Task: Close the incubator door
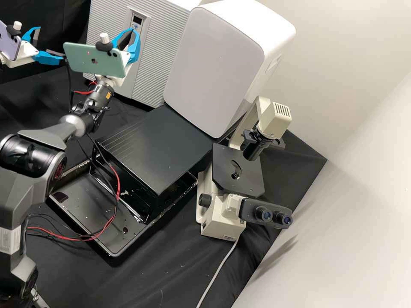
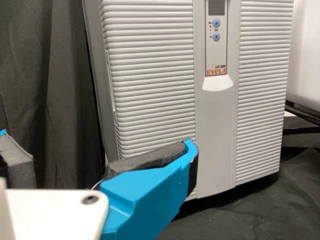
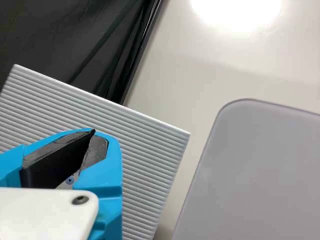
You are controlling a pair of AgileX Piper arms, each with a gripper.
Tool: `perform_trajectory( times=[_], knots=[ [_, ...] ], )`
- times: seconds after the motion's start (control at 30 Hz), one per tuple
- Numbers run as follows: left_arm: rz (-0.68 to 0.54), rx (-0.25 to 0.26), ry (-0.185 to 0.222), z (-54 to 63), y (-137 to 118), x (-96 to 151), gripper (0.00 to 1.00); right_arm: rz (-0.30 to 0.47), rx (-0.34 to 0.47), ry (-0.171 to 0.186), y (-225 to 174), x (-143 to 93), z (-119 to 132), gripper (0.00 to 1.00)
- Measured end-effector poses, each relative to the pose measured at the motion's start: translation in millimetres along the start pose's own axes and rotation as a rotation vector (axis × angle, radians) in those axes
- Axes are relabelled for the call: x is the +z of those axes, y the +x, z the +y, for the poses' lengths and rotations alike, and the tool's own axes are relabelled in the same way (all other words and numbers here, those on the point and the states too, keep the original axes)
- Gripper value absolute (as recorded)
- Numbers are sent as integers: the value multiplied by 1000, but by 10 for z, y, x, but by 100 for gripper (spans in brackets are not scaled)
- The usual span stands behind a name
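Note:
The incubator door (image 1: 160, 55) is a ribbed pale panel with a smooth middle strip and a small display. It stands upright at or close against its cabinet; I cannot tell whether a narrow gap remains. At the far left, my left gripper (image 1: 51, 42) is open, away from the door. My right gripper (image 1: 130, 31) is shut in front of the display strip, its fingertips together. In the left wrist view the door (image 2: 152, 85) stands beyond my left gripper (image 2: 97, 139), whose fingers are wide apart. In the right wrist view my right gripper (image 3: 94, 132) overlaps the ribbed door (image 3: 145, 150).
A large white rounded device (image 1: 218, 64) stands right of the incubator. In front are a black box (image 1: 162, 145) on a black tray (image 1: 77, 209), and a microscope (image 1: 237, 171) with a cable. Loose red and black wires hang by the nearer arm.

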Motion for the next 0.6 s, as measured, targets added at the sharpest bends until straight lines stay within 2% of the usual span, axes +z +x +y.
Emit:
perform_trajectory(
  times=[0.03, 0.07, 0.17, 0.33, 0.6],
  knots=[
    [0, 0, 0, 0, 0, 0, 100, 5, 22, -1, -58, -1, 17, 0],
    [0, 0, 0, 0, 0, 0, 100, 2, 35, -4, -102, 7, 24, 100],
    [0, 0, 0, 0, 0, 0, 100, -7, 92, 0, -238, 22, 87, 100],
    [0, 0, 0, 0, 0, 0, 100, -46, 114, -15, -451, 191, 136, 100],
    [0, 0, 0, 0, 0, 0, 100, -142, 44, 40, -826, 502, -13, 100]
  ],
)
